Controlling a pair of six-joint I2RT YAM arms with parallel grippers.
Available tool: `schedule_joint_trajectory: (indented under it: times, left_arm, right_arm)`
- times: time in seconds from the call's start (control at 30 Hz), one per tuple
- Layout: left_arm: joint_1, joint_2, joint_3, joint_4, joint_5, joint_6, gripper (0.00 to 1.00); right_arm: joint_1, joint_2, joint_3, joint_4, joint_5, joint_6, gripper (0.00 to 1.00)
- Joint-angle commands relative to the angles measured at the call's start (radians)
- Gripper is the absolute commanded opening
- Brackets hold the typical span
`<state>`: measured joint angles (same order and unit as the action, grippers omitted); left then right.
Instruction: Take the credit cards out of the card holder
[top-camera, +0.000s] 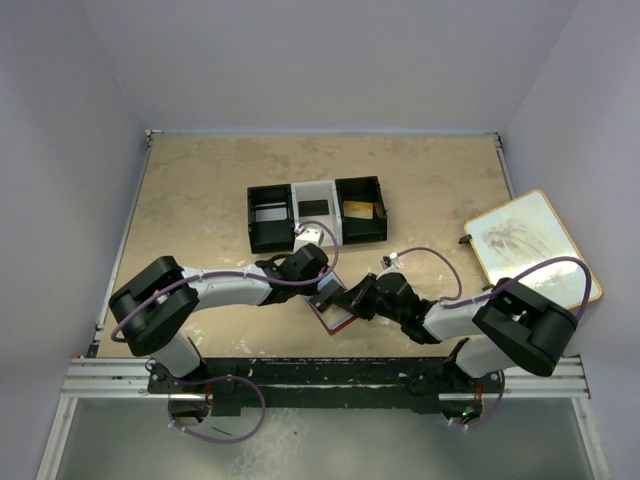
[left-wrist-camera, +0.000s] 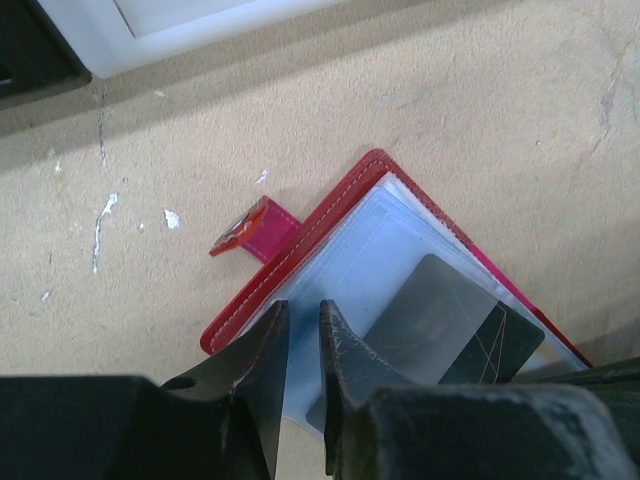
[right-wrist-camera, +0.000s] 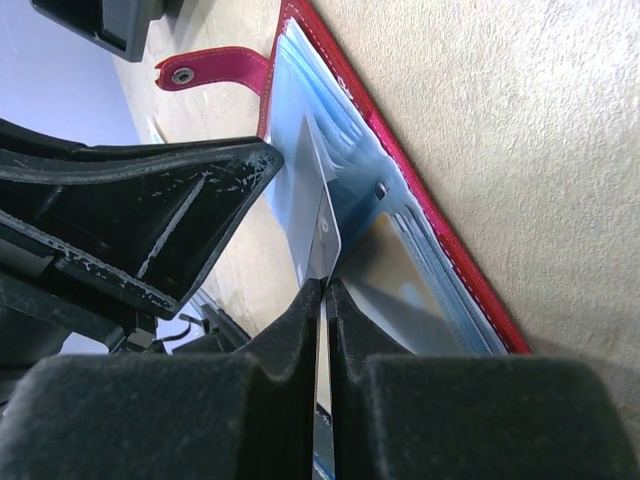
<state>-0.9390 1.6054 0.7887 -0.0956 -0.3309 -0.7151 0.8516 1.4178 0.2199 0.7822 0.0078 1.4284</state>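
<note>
Down at the bottom edge, the left claw (left-wrist-camera: 303, 312) hangs with its two black fingers nearly together, just a slim gap showing, tips over the near edge of the card holder (left-wrist-camera: 330, 215). Whether they pinch a sleeve, I can't tell. The holder lies open on the beige counter (left-wrist-camera: 480, 100), red border round pale blue sleeves, snap tab (left-wrist-camera: 255, 232) poking out left. A dark credit card (left-wrist-camera: 450, 320) sits under clear plastic. The white tray (left-wrist-camera: 200, 25) edges the top.

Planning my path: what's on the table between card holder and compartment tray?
Bare tabletop with white flecks; only the snap tab of the card holder juts toward the tray. Left wrist view.
</note>
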Motion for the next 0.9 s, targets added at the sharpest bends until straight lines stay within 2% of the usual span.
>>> schedule_joint_trajectory:
  times: [0.0,0.23,0.4,0.87]
  left_arm:
    - [-0.006,-0.06,-0.028,-0.084,0.003,-0.006,0.18]
    - [-0.007,-0.169,-0.005,-0.064,0.094,-0.003,0.27]
    - [-0.01,-0.156,-0.019,-0.04,0.194,0.01,0.28]
    - [-0.01,-0.033,-0.028,-0.087,0.035,0.0,0.24]
  right_arm:
    - [-0.003,0.011,0.002,0.012,-0.012,-0.033,0.07]
    - [-0.02,0.12,0.004,0.145,-0.066,-0.023,0.06]
    - [-0.031,0.155,0.015,0.164,-0.074,-0.026,0.06]
    - [-0.04,0.154,0.001,0.165,-0.074,-0.02,0.07]
